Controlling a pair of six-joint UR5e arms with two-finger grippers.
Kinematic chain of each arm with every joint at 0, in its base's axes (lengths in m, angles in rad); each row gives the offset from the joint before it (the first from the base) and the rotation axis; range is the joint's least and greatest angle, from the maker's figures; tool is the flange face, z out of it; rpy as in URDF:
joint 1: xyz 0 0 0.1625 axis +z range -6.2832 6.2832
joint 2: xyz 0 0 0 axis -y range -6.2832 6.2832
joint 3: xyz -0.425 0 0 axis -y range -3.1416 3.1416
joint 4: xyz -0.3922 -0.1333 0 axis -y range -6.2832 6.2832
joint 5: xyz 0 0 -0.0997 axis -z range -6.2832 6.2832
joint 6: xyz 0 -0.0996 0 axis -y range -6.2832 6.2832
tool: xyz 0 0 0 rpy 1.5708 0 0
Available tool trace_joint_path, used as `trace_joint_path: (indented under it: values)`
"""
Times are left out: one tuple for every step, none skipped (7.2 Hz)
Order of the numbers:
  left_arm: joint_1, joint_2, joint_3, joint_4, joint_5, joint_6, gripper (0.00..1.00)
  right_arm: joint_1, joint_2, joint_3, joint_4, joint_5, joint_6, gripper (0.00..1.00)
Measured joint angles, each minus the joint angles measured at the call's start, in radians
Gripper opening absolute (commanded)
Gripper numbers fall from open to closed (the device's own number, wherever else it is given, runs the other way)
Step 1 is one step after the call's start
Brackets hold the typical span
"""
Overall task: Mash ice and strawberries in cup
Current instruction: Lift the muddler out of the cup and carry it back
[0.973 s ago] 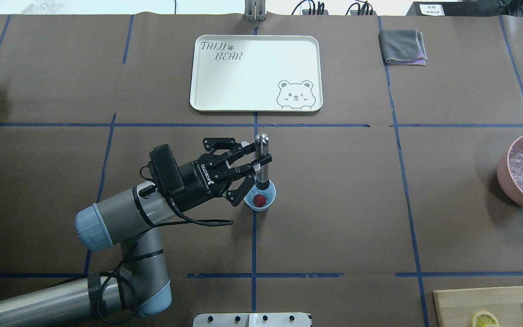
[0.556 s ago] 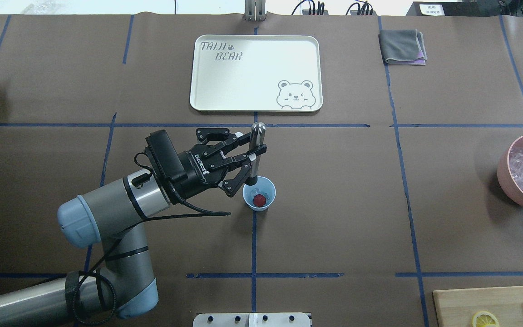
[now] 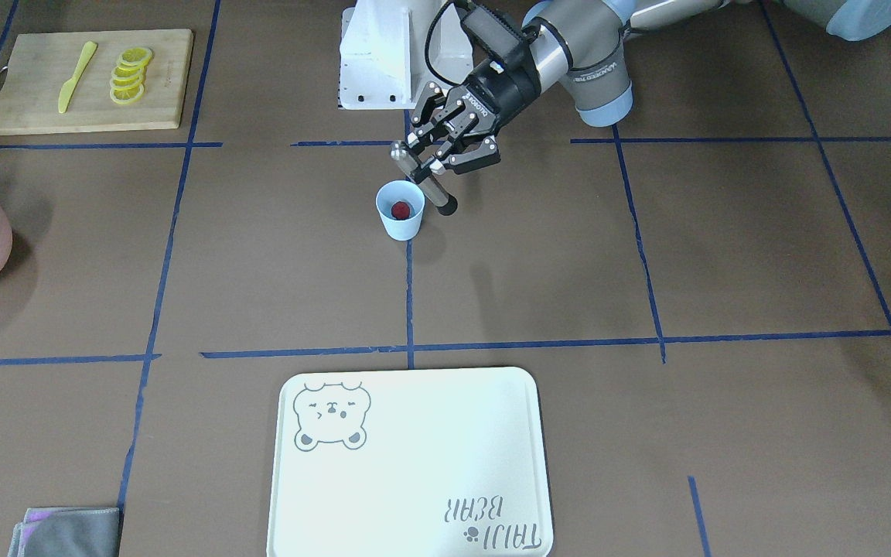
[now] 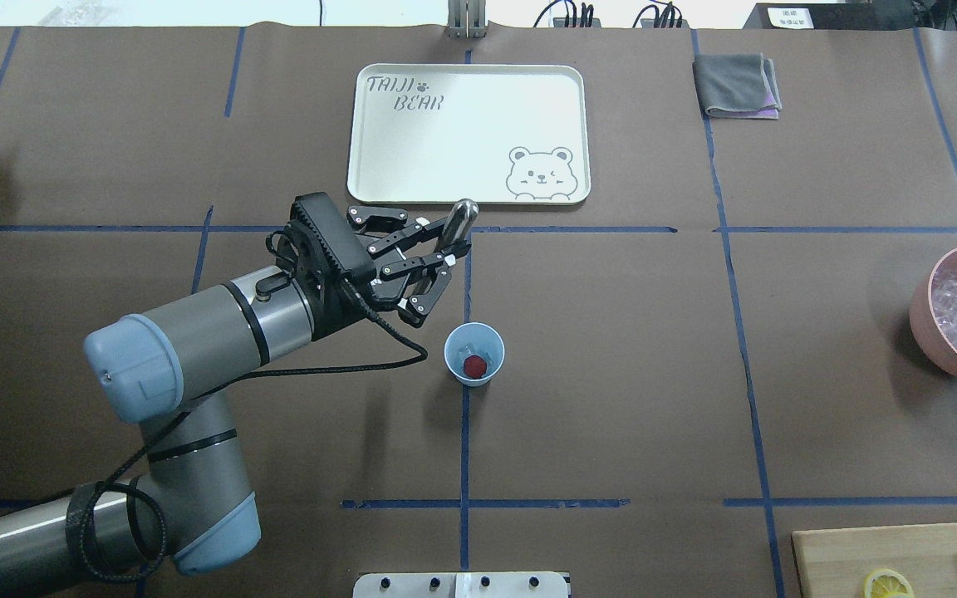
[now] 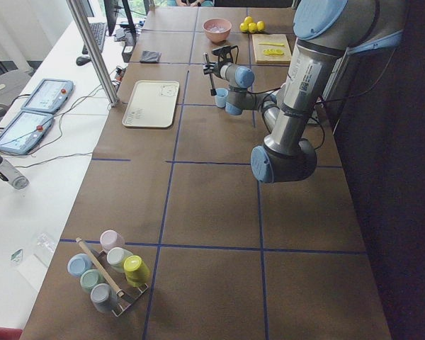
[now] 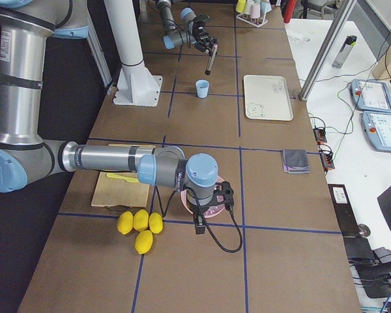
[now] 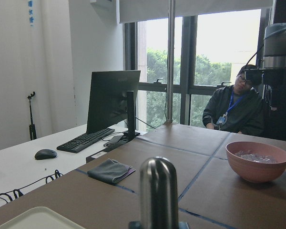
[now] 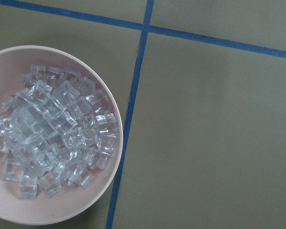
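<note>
L pincer clamped on masher, outside cup. Strawberry looks whole w/ ice; mashing mostly left. R pincer: can't tell.

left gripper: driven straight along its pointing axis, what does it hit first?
Nothing near. The left gripper, shut on the muddler, points roughly level over the table, between the grey cloth and the pink bowl. The path looks free as far as the wrist view shows; depth unclear.
</note>
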Motion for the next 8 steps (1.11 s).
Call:
trace_joint_path:
  values:
    - [-0.029, 0.004, -0.033, 0.129, -0.044, -0.001, 0.00, 0.000, 0.000, 0.000, 0.000, 0.001, 0.001, 0.99]
    - [-0.052, 0.007, -0.084, 0.276, -0.073, -0.003, 0.00, 0.000, 0.000, 0.001, 0.000, 0.001, 0.001, 0.99]
    - [-0.069, 0.007, -0.145, 0.437, -0.086, -0.003, 0.00, 0.000, 0.000, 0.002, 0.000, 0.001, 0.000, 0.99]
    - [-0.084, 0.007, -0.207, 0.605, -0.099, -0.002, 0.00, 0.000, 0.000, 0.002, 0.000, 0.000, 0.000, 0.99]
    - [-0.111, 0.005, -0.256, 0.752, -0.134, -0.001, 0.00, 0.000, -0.001, 0.001, 0.000, 0.000, 0.000, 0.99]
    - [-0.167, 0.004, -0.295, 0.908, -0.206, 0.000, 0.00, 0.000, -0.001, 0.001, 0.000, 0.000, 0.000, 0.99]
    - [-0.248, 0.004, -0.324, 1.060, -0.312, 0.006, 0.00, 0.000, -0.001, 0.002, 0.000, 0.000, 0.000, 0.99]
    - [-0.330, 0.006, -0.346, 1.185, -0.405, 0.011, 0.00, 0.000, -0.001, 0.002, 0.000, 0.000, 0.000, 0.99]
